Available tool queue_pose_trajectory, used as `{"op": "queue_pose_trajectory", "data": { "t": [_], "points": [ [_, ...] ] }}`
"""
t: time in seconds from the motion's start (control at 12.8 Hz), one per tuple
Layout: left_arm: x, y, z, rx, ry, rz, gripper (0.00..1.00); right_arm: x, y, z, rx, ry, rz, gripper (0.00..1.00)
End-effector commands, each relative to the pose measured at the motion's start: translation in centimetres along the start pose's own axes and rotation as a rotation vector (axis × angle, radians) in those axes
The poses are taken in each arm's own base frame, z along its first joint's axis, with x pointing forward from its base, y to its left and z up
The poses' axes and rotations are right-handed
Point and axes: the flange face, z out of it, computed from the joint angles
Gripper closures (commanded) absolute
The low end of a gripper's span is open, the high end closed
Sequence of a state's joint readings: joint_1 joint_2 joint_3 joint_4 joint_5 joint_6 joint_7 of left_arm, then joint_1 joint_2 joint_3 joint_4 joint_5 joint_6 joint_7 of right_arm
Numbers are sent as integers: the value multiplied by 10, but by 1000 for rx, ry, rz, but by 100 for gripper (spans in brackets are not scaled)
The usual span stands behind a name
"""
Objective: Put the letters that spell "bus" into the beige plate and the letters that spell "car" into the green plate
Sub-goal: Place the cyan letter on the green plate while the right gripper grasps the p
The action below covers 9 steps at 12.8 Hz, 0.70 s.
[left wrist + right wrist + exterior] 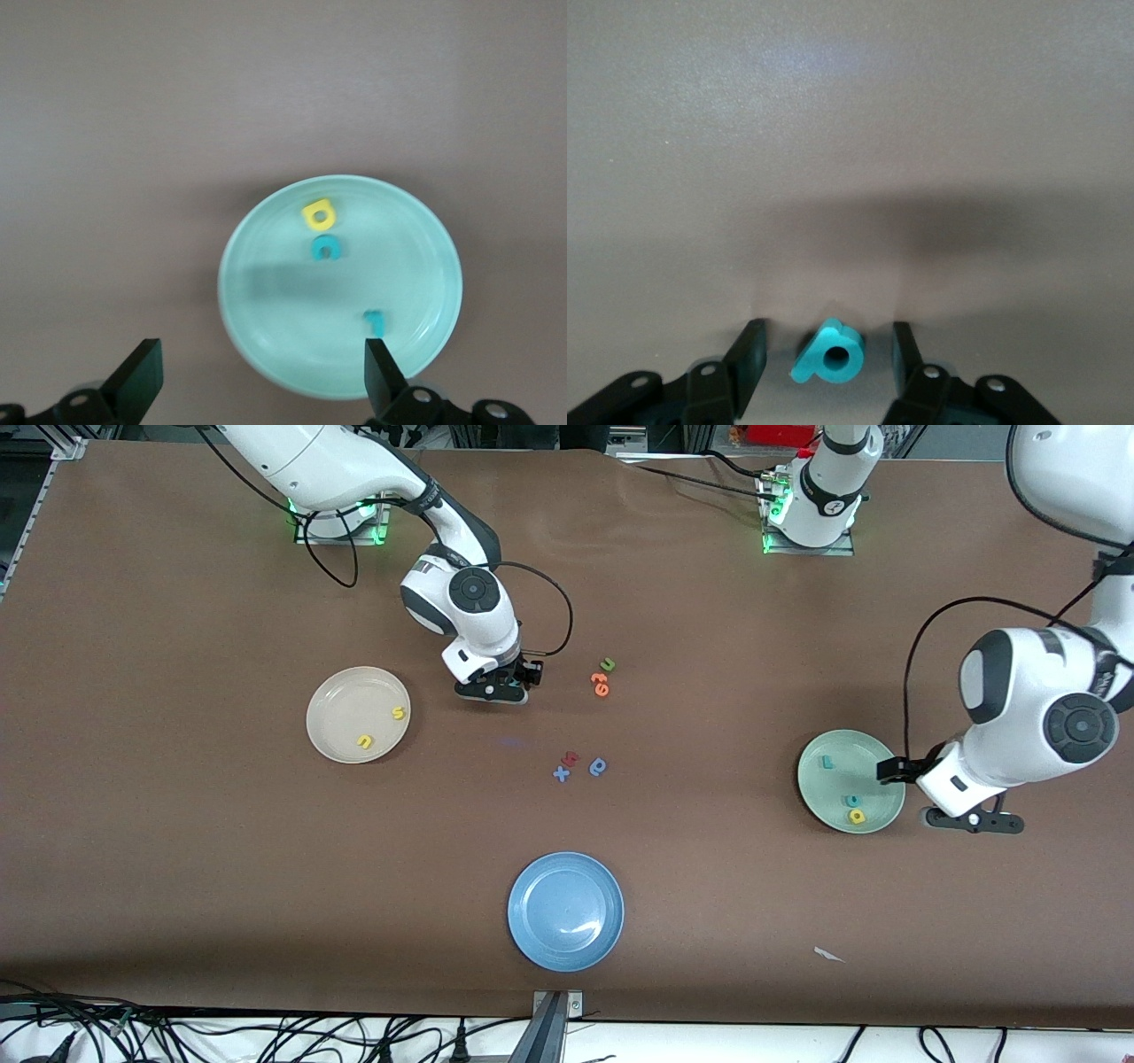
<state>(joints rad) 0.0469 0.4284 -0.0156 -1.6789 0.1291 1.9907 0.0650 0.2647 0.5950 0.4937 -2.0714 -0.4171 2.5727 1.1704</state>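
Between the right gripper's [824, 363] fingers [749, 359] I see the teal "b" [829, 356] lying on the brown table [177, 868], a gap showing on each side of it — jaws part open around the letter, not yet pinching it, as I judge. In the front view that gripper sits low on the table beside the beige plate [341, 708], toward the middle of the table.

The left gripper [257, 381] hangs over the edge of the green plate [416, 266], jaws spread wide and empty.

Progress, as I read it: "car" is done — yellow "a" [319, 215], teal "c" [325, 250] and thin teal "r" [375, 323] all lie in the green plate. The beige plate holds the yellow "s" [399, 712] and yellow "u" [364, 741]; only the "b" is left.

The letters look like soft matte foam, thick-cut, the "b" with a round hole through its bowl. Both plates are smooth, glossy and shallow-rimmed.
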Motion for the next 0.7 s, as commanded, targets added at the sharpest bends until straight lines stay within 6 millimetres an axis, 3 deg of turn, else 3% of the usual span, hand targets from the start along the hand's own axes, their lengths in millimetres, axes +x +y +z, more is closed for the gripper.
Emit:
{"op": "queue_pose_trajectory", "data": {
  "t": [0.0, 0.08, 0.31, 0.47, 0.55, 0.62],
  "points": [
    [4, -6, -52, 44, -12, -12, 0, -1, -2, 3, -2, 12, 6, 60],
    [6, -12, -65, 46, -1, -22, 0, -2, -3, 3, -2, 12, 4, 69],
    [2, -24, -79, 36, 1, -69, 0, -1, -2, 2, -2, 15, 0, 100],
    [-16, -26, -107, 44, 41, -127, 0, 1, 0, 2, -6, 19, -2, 100],
    [-29, -21, -135, 55, 92, -142, 0, 3, 0, 0, -8, 23, -5, 100],
    [-46, -1, -163, 58, 151, -118, 0, 5, 0, -7, -6, 35, -17, 100]
  ]
}}
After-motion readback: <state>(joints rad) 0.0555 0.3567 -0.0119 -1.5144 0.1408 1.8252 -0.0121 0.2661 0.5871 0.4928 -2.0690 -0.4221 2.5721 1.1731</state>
